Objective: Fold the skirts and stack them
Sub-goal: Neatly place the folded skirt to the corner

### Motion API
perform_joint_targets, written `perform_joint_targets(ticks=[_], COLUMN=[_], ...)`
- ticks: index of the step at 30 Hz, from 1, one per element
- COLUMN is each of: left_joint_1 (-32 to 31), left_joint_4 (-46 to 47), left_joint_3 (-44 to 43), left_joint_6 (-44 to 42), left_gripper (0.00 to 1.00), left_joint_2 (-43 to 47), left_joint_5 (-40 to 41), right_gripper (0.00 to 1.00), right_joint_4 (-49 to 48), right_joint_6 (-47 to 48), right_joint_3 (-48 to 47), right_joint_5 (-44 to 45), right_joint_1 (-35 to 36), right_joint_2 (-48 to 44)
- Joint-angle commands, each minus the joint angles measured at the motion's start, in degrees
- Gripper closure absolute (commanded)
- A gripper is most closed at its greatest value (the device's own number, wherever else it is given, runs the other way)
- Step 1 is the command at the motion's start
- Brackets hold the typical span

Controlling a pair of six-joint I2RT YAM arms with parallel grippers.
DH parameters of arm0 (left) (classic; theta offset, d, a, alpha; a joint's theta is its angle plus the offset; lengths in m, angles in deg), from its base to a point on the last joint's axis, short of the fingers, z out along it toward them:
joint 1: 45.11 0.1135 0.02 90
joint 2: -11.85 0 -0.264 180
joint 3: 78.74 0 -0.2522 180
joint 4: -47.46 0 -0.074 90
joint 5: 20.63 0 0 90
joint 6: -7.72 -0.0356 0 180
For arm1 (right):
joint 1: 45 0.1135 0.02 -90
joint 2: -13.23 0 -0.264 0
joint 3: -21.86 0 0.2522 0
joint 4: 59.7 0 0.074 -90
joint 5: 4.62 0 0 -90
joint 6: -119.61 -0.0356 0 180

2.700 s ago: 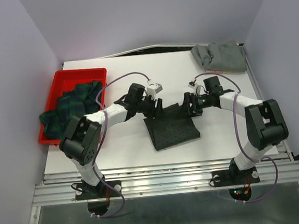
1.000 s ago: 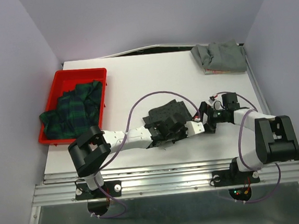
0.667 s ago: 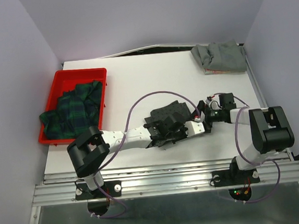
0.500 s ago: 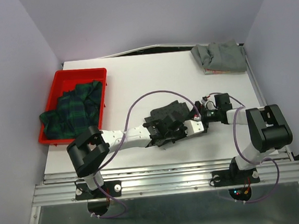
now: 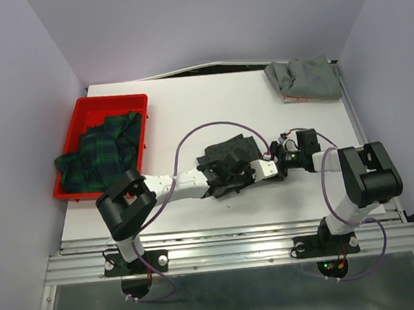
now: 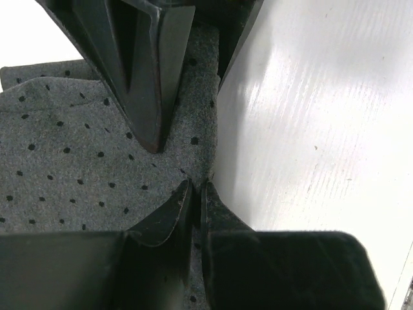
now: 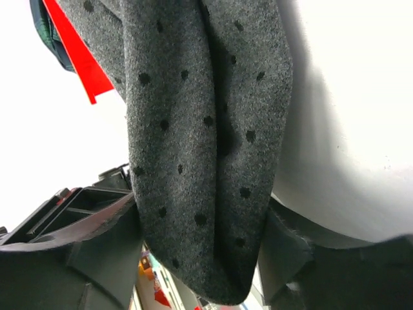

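While the dotted charcoal skirt (image 5: 225, 153) lies doubled over mid-worktop toward the near edge, the top view shows the left gripper (image 5: 264, 166) and right gripper (image 5: 278, 160) meeting at its right side. The plaid skirt (image 5: 98, 153) is heaped in the red tray (image 5: 108, 100) at the left edge. The grey skirt (image 5: 302, 80) sits folded at the far right corner. It is stacked on an orange-red piece, but part of the task seems left.

From the left wrist, the left gripper (image 6: 197, 194) looks pinched on the dotted cloth's (image 6: 64, 148) edge.

From the right wrist, the right gripper (image 7: 200, 219) straddles a thick fold of that skirt (image 7: 193, 129).
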Motion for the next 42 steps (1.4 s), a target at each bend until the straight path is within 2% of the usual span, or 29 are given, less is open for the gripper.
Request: perform_joint_targets(ticks=[1,3,6,12,18,19,20,21,23,24,25,27,28,29,30,32,36,42], left_joint_1=[0.1,0.1,0.1,0.3,0.2,0.2,0.3,0.2,0.3,0.6,1.3,2.3,2.9,3.9,4.5,6.3,8.6,11.0], left_joint_4=[3.4,3.4,3.4,3.7,3.9,3.8,3.5,2.3,0.6,-0.1,-1.9,-3.8,-5.9,-7.6,-8.8,-11.8,-14.8,-14.0], left_joint_3=[-2.6,-2.8,-3.1,-3.2,-3.4,-3.4,-3.7,-3.9,-4.6,-4.7,-4.8,-4.9,-5.0,-5.4,-5.6,-5.7,-4.9,-2.5], left_joint_6=[0.7,0.9,0.8,1.3,1.8,1.9,2.1,2.4,2.9,3.0,3.1,3.2,3.2,3.2,3.2,3.6,3.4,5.7], left_gripper=[1.0,1.0,1.0,1.0,1.0,0.98,0.93,0.78,0.64,0.6,0.51,0.4,0.3,0.26,0.26,0.01,0.01,0.01], left_joint_2=[0.7,0.7,0.7,0.4,0.4,0.5,0.9,1.1,2.7,3.7,4.8,8.6,9.9,12.1,13.2,15.8,18.1,18.9], left_joint_5=[-1.8,-1.8,-2.1,-3.3,-3.3,-3.3,-3.0,-2.1,0.5,0.9,1.2,0.8,0.7,0.5,0.4,-0.8,-2.9,-4.8], right_gripper=[0.28,0.24,0.24,0.31,0.56,0.68,0.74,0.82,0.91,0.93,0.97,1.0,0.99,0.99,0.99,0.99,0.99,0.99], right_joint_4=[-4.1,-4.5,-7.8,-14.8,-14.5,-13.9,-13.0,-11.6,-6.9,-5.4,-2.3,2.1,5.8,7.2,8.1,12.0,15.5,17.5], right_joint_6=[-0.1,-1.0,-2.7,-5.5,-1.8,-0.6,0.9,4.6,11.0,11.0,16.1,24.2,26.6,31.6,31.7,36.8,49.3,56.6], right_joint_3=[-0.6,-0.9,-0.7,1.0,-0.4,-0.6,-1.8,-2.7,-5.3,-6.3,-7.4,-12.3,-14.0,-15.4,-16.6,-20.5,-27.3,-39.4], right_joint_5=[0.5,1.1,1.2,3.3,5.2,5.5,6.0,7.7,12.3,12.3,15.4,20.5,21.8,23.3,23.9,26.3,29.5,31.2], right_joint_1=[0.9,1.4,2.1,2.1,2.6,2.6,2.6,2.6,2.6,2.6,2.6,2.6,2.6,2.6,2.6,2.6,2.6,-0.5], right_joint_2=[1.5,2.1,3.2,2.6,2.5,2.0,1.6,1.0,-1.6,-2.5,-3.2,-3.7,-3.5,-3.3,-3.3,-2.7,-0.1,5.2])
